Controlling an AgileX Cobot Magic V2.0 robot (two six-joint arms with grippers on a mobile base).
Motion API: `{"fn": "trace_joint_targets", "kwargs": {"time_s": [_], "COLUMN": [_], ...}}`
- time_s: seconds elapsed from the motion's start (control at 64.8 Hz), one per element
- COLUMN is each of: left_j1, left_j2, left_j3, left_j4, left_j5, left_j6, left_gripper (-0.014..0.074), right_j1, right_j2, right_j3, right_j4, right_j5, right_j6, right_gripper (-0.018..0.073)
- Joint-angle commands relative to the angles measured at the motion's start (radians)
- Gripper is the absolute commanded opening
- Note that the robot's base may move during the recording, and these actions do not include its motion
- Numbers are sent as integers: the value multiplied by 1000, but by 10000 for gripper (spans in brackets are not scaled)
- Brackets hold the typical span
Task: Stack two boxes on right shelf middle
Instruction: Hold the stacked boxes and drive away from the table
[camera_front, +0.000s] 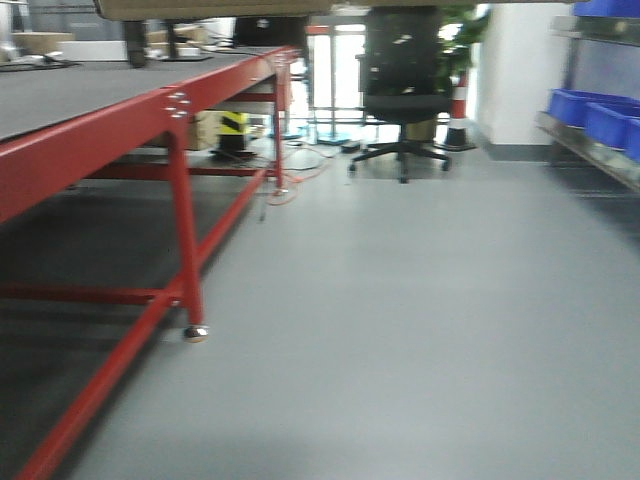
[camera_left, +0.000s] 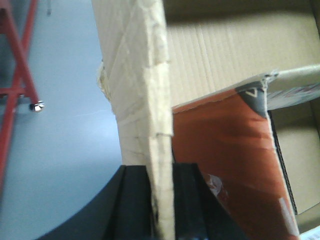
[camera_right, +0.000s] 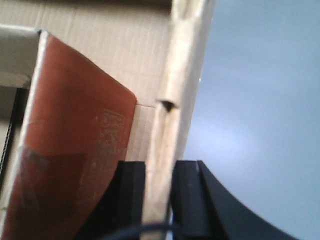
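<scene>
I hold one tan cardboard box (camera_left: 132, 75) off the grey floor, between both arms. My left gripper (camera_left: 161, 172) is shut on the box's left wall, one black finger outside and one inside. My right gripper (camera_right: 160, 167) is shut the same way on the opposite wall (camera_right: 182, 75). Inside the box sits an open orange-red box (camera_left: 225, 150), which also shows in the right wrist view (camera_right: 75, 125). In the front view the box's tan underside (camera_front: 215, 8) fills the top edge. The steel shelf (camera_front: 585, 150) stands at the far right.
A red-framed table (camera_front: 180, 200) with a dark top runs along the left, its foot (camera_front: 195, 332) on the floor. Blue plastic bins (camera_front: 590, 115) sit on the rack. A black office chair (camera_front: 403, 90) and a striped cone (camera_front: 459, 115) stand ahead.
</scene>
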Motion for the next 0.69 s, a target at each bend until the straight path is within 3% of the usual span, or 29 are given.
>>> {"fn": "trace_joint_targets", "kwargs": {"time_s": [0.0,0.68], "left_j1": [-8,-8], "left_j2": [-17,-17], "left_j3": [-14,-14], "left_j4": [-30,-30], "left_j5": [-68,-68], "left_j6": [10,10], "left_gripper": [-111,-111], "right_j1": [-8,-8], "right_j2": [-9,-9], "right_j3": [-10,-10], "right_j4": [-7,-7], "right_j5": [-28,-28], "right_j6": [-4,-4], "right_gripper": [-154,-154]}}
